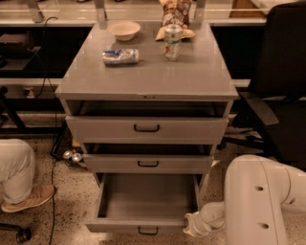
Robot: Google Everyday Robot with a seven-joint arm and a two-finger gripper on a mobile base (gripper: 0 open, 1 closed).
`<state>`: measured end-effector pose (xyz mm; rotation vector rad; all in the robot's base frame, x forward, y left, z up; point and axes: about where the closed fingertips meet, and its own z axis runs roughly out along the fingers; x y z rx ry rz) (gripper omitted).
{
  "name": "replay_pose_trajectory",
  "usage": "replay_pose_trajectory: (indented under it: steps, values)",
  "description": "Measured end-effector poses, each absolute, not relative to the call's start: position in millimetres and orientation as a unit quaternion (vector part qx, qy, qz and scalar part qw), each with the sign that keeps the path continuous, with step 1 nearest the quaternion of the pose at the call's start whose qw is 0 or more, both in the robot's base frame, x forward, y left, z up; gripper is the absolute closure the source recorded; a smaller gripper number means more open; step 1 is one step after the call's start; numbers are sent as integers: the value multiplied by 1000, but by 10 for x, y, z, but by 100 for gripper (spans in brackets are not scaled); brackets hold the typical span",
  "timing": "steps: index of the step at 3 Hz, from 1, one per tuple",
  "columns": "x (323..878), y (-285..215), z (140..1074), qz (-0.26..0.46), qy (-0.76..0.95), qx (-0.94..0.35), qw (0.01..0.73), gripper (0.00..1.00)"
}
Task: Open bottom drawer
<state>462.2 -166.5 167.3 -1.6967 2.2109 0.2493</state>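
Observation:
The grey cabinet [146, 79] has three drawers. The bottom drawer [143, 224] is pulled well out, its empty grey tray [148, 196] showing, with a small black loop handle [148, 231] on its short front. The middle drawer [148, 163] and the taller top drawer [146, 128] are slightly ajar. My gripper [191, 226] is at the right end of the bottom drawer's front, at the end of my white arm [253, 201] coming in from the lower right. It sits against the drawer's right front corner.
On the cabinet top stand a bowl [124, 29], a can lying on its side, another can and a snack bag [176, 14]. A person's leg and shoe [21, 189] are at the left. A black chair [282, 95] stands at the right. Cables lie on the floor at the left.

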Motion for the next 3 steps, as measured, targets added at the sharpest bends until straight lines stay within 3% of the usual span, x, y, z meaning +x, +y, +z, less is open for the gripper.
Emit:
replay_pose_trajectory:
  steps: [3]
  values:
    - [4243,-1663,1692,87,795,-576,173,100]
